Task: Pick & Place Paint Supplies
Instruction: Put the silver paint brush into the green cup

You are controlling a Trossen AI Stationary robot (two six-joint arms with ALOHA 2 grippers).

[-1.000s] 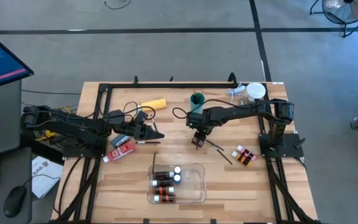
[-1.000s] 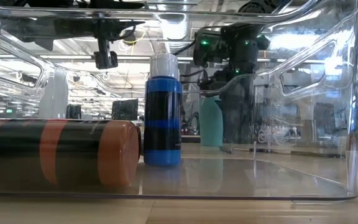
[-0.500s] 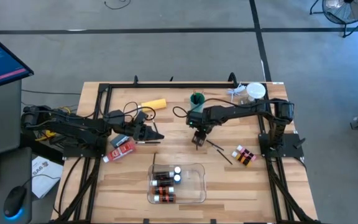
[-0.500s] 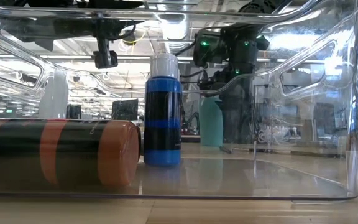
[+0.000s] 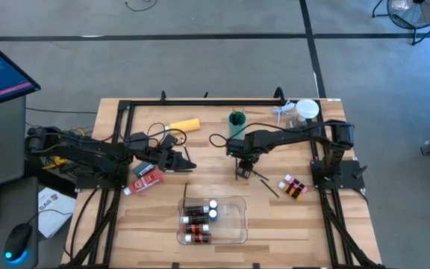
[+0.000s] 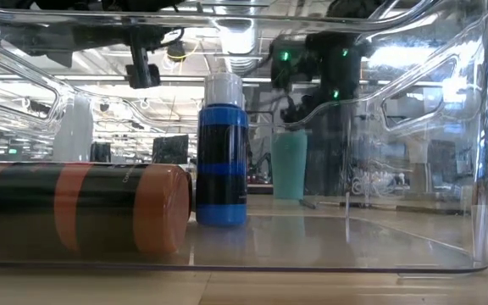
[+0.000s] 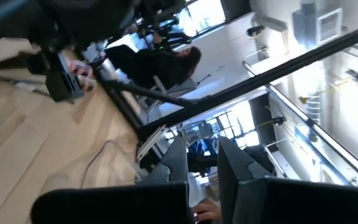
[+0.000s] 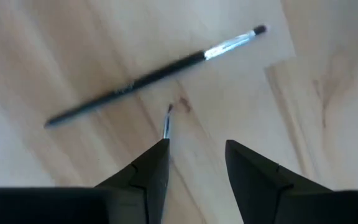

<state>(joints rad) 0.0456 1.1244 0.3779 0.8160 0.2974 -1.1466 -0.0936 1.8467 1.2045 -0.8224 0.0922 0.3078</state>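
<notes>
Right now I have the right claw [image 5: 242, 173] pointing straight down at the wooden surface [image 5: 304, 224], its fingers [image 8: 143, 177] parted about halfway with bare wood between them and nothing gripped. Just ahead of the fingertips in the right wrist view lies one thin dark-handled brush [image 8: 154, 77], flat and at an angle, and the tip of a second brush [image 8: 166, 124] peeks out beside one finger. From above I see these brushes beside the claw, toward the right arm's base. Behind the claw, near the far edge, stands the teal cup [image 5: 236, 122]. Forward of the claw, by the near edge, sits the clear tray [image 5: 239, 232] already carrying several bottles; the low view shows a blue bottle with a white cap [image 6: 222, 152] upright and a brown bottle [image 6: 79, 207] on its side in it. My left claw [image 5: 187, 162] waits well off to the side, pinched closed and empty, with a red tube [image 5: 146, 179] near it and the yellow bottle [image 5: 184, 125] behind it.
</notes>
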